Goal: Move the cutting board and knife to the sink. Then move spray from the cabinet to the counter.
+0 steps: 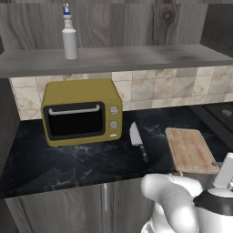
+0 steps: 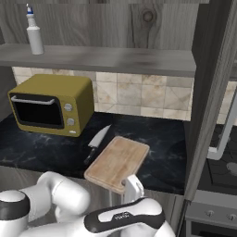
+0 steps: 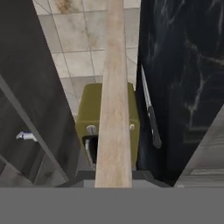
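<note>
The light wooden cutting board (image 1: 189, 148) is held up above the black counter (image 1: 68, 164), at its front edge, right of the knife (image 1: 136, 139). My gripper (image 2: 129, 185) is shut on the board's (image 2: 118, 159) near corner, at the counter's (image 2: 41, 148) edge; it also shows at the board's front right (image 1: 223, 170). In the hand view the board (image 3: 114, 109) runs edge-on up the middle, with the knife (image 3: 148, 109) flat on the counter (image 3: 188, 65) beside it. The white spray (image 1: 69, 34) stands upright at the left on the cabinet shelf (image 1: 136, 57). The sink is out of view.
A yellow oven (image 1: 82, 111) stands on the counter left of the knife (image 2: 97, 141), under the shelf (image 2: 115, 58) bearing the spray (image 2: 34, 32). A dark vertical panel (image 2: 208, 92) and a stove top (image 2: 222, 171) lie to the right. Tiled wall behind.
</note>
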Robot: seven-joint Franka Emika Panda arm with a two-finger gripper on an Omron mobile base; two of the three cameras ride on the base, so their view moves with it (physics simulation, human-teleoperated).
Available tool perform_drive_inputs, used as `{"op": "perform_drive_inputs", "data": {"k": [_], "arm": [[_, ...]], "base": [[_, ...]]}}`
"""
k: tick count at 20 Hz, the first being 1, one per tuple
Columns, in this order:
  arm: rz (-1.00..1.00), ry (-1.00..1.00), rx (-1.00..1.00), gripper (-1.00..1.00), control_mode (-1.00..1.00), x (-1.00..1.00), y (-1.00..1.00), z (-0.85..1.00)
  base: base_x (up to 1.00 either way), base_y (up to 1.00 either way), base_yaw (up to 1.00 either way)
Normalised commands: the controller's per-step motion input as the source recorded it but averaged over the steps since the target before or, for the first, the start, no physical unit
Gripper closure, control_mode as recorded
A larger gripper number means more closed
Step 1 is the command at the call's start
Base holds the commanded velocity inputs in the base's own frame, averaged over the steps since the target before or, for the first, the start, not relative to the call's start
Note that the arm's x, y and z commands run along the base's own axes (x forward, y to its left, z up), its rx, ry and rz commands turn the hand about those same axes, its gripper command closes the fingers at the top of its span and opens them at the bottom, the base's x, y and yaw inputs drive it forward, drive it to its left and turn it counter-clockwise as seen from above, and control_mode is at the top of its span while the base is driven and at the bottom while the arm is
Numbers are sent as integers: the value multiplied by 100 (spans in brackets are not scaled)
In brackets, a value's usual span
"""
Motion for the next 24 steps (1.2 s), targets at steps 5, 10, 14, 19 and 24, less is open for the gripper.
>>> {"op": "perform_drive_inputs", "data": {"k": [5, 10, 14, 19, 24], "arm": [[0, 0, 0, 100, -100, -19, 0, 51], [0, 1, 0, 100, -100, -20, 3, 50], [0, 4, -2, 100, -100, -12, 10, 58], [0, 5, -1, 100, -100, -22, 13, 44], [0, 1, -1, 100, -100, -25, 12, 30]], "base": [[0, 0, 0], [0, 0, 0], [0, 0, 0], [0, 0, 0], [0, 0, 0]]}}
